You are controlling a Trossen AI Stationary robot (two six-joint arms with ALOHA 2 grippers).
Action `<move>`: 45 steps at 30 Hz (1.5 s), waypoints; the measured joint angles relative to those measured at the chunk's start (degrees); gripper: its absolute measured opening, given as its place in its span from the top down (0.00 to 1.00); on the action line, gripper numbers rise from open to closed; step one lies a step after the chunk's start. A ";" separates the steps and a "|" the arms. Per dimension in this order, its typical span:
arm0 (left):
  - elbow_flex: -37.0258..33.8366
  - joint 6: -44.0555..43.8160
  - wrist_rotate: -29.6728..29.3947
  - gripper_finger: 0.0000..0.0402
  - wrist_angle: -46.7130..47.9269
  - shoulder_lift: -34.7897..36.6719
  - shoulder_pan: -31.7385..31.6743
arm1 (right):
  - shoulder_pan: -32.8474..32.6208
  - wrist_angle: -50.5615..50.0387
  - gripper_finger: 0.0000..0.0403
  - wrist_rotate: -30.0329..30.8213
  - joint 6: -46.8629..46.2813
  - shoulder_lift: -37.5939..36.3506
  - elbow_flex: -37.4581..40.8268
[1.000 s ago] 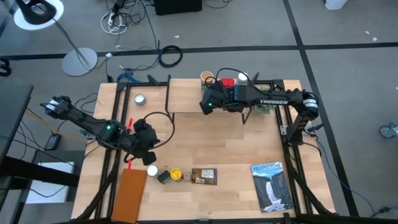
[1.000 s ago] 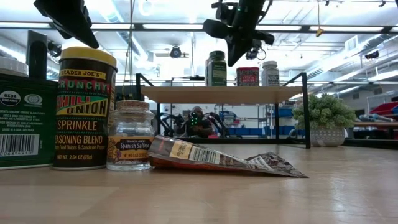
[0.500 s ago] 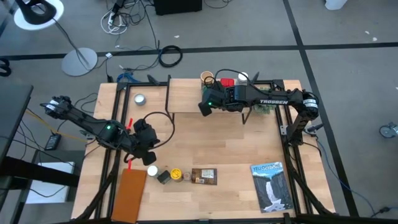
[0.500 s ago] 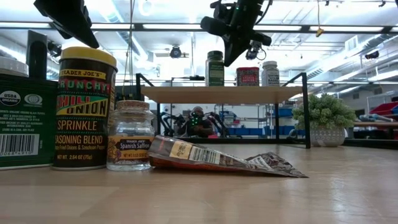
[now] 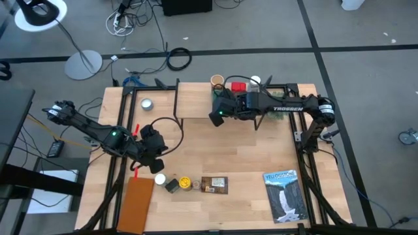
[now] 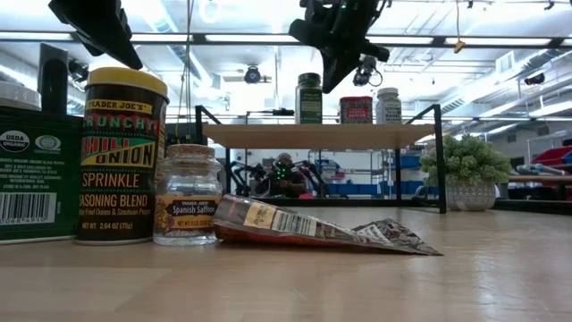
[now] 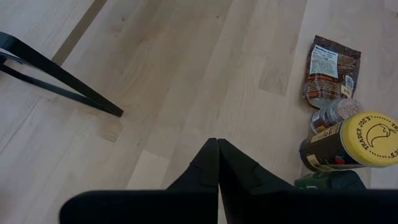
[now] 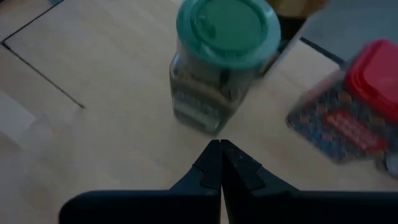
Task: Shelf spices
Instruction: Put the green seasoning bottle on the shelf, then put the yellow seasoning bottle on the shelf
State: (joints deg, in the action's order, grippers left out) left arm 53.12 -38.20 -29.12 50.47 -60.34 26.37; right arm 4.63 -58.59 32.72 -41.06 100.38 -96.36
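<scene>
The shelf [image 5: 194, 101] stands at the table's far side. A green-lidded jar [image 6: 310, 98], a red-lidded jar [image 6: 356, 109] and a white-lidded jar [image 6: 387, 105] stand on its plank. My right gripper [image 8: 220, 146] is shut and hovers just above and beside the green-lidded jar [image 8: 221, 56], apart from it. At the near left, a yellow-lidded jar [image 5: 185, 183], a small saffron jar [image 6: 187, 195], a green tin [image 6: 36, 170] and a flat brown packet [image 5: 214, 185] rest on the table. My left gripper [image 5: 157, 164] hangs shut above the table beside them.
A round silver tin [image 5: 146, 104] sits at the far left and a brown board [image 5: 136, 203] at the near left corner. A blue-and-white book [image 5: 285, 194] lies at the near right. Bare wood lies between the shelf and the near spices.
My right gripper has rolled a little about its own line above the green-lidded jar, and stays shut and over the shelf. The jars have kept their places.
</scene>
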 joint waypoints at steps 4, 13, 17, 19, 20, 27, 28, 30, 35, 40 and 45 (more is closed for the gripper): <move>0.00 0.20 0.02 0.99 -0.06 0.00 0.00 | -1.85 -4.26 1.00 -1.75 -4.56 -0.98 0.00; 0.00 0.02 0.02 0.99 -0.72 0.00 0.00 | -14.09 -0.32 1.00 -2.58 -11.23 -1.24 4.86; 0.00 0.03 0.00 0.99 -2.56 -0.01 0.00 | -21.49 18.47 1.00 -4.80 -6.58 -1.19 12.04; 0.00 0.27 0.00 0.99 -4.07 -0.02 0.00 | -25.11 26.72 1.00 -7.26 -1.67 -1.19 15.22; 0.00 0.41 0.00 0.99 -4.56 -0.02 0.00 | -26.80 30.75 1.00 -8.25 0.68 -1.19 16.52; 0.00 0.52 0.00 0.99 -6.77 -0.02 0.00 | -33.64 47.89 0.99 -6.57 6.58 -1.16 25.25; 0.00 0.52 0.00 0.99 -7.22 -0.02 0.00 | -33.96 48.90 0.99 -6.37 6.48 -1.16 26.29; 0.00 0.52 0.00 0.99 -7.88 -0.02 0.00 | -34.29 50.40 0.99 -6.29 6.21 -1.14 28.20; 0.00 0.48 0.00 0.99 -7.86 -0.02 0.00 | -34.31 53.96 0.99 -6.11 6.18 -1.14 30.08; 0.00 0.48 0.00 0.99 -7.84 -0.02 0.00 | -33.27 58.80 0.96 -5.52 6.23 -1.14 30.38; 0.00 0.49 0.00 0.99 -8.50 -0.02 0.00 | -32.38 59.48 0.92 -5.50 6.23 -1.15 30.40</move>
State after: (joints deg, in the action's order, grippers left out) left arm 53.12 -37.71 -29.12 41.97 -60.36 26.37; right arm -27.76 0.89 27.22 -34.83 99.24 -65.95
